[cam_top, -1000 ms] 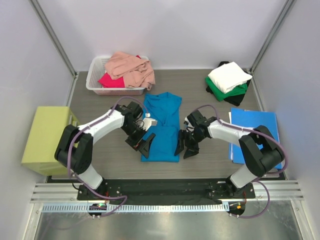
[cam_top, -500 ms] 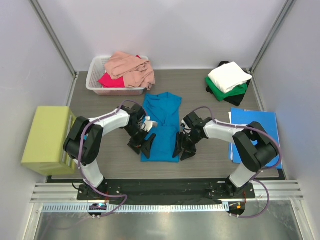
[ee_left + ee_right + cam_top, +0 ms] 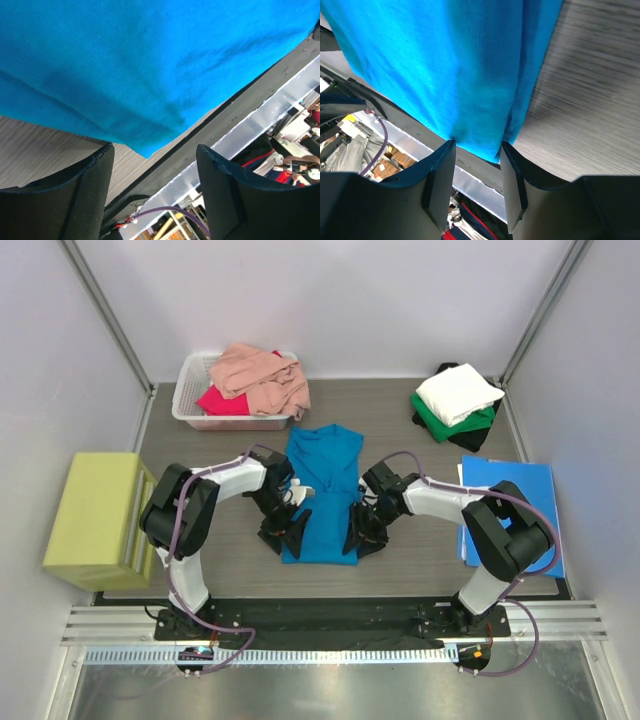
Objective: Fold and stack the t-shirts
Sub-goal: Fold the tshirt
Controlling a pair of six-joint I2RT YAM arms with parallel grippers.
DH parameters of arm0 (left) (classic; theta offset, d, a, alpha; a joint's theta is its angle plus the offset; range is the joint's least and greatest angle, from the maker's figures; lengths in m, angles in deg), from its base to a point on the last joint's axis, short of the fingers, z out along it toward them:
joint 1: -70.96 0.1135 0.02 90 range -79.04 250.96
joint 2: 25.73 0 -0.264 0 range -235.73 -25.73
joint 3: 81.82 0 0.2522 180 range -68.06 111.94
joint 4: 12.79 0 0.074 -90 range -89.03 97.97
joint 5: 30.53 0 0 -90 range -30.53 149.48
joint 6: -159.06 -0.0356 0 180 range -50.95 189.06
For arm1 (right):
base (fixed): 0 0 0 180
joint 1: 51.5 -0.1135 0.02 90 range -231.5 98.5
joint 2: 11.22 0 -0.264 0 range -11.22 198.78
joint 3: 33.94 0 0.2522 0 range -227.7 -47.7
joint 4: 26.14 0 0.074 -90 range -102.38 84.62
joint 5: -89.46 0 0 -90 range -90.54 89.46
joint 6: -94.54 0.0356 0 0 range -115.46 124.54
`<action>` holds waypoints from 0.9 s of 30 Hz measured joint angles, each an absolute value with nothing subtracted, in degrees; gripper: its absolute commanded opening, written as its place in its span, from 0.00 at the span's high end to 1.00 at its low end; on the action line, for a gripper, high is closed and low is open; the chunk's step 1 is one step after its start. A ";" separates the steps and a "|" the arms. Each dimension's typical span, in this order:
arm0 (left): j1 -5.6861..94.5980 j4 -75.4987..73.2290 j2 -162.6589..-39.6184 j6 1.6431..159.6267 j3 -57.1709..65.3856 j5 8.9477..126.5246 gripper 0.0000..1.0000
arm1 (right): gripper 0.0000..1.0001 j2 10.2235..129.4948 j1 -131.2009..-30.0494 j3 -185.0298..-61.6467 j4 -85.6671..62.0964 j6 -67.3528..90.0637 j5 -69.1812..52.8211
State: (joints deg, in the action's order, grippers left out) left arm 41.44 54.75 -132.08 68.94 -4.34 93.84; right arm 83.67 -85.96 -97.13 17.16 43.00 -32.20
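Basket [image 3: 232, 422], blue sheet [image 3: 510, 478], yellow-green block [image 3: 95, 515]

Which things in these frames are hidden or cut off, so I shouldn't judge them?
- Black t-shirt: top view, mostly buried under the green t-shirt and white t-shirt.
- Magenta-red t-shirt: top view, largely covered by the salmon pink t-shirt in the white plastic basket.
- Bright teal-blue t-shirt, near corners: top view, partly covered by the left gripper and right gripper; wrist views crop the rest.

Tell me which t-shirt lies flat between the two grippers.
The teal-blue t-shirt; the pink t-shirt and red t-shirt are in the basket, the folded pile sits far right.
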 measured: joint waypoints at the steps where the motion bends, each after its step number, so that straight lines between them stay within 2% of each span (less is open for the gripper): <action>1: 41.46 55.03 -132.56 69.02 -4.03 94.02 0.37 | 0.55 83.67 -85.96 -97.16 17.18 43.09 -32.20; 2: 41.46 55.27 -133.02 69.09 -3.79 94.09 0.44 | 0.56 83.67 -86.00 -97.22 17.18 43.26 -32.22; 5: 41.44 55.34 -133.94 69.13 -3.55 94.00 0.54 | 0.57 83.69 -86.02 -97.66 17.18 43.59 -32.22; 10: 41.44 55.29 -134.68 69.07 -3.55 93.91 0.57 | 0.62 84.30 -86.22 -98.75 17.18 43.78 -32.29; 13: 41.44 55.23 -134.68 69.00 -3.55 93.71 0.65 | 0.68 84.57 -86.50 -98.95 17.14 43.85 -32.35; 17: 41.44 54.73 -134.72 68.87 -3.55 92.82 0.83 | 0.81 84.68 -86.70 -98.97 17.12 44.03 -32.35; 22: 41.44 54.38 -134.68 68.54 -3.55 91.97 1.00 | 0.90 84.79 -86.70 -98.97 17.12 44.18 -32.33; 25: 41.44 54.38 -134.33 68.43 -3.55 91.53 1.00 | 0.98 84.79 -86.70 -98.97 17.09 44.22 -32.31; 27: 41.44 54.40 -133.74 68.37 -3.55 91.29 1.00 | 0.99 84.79 -86.70 -98.97 17.09 44.22 -32.31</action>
State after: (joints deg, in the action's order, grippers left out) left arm 41.44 54.40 -133.74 68.37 -3.55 91.29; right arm 84.79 -86.70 -98.97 17.09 44.22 -32.31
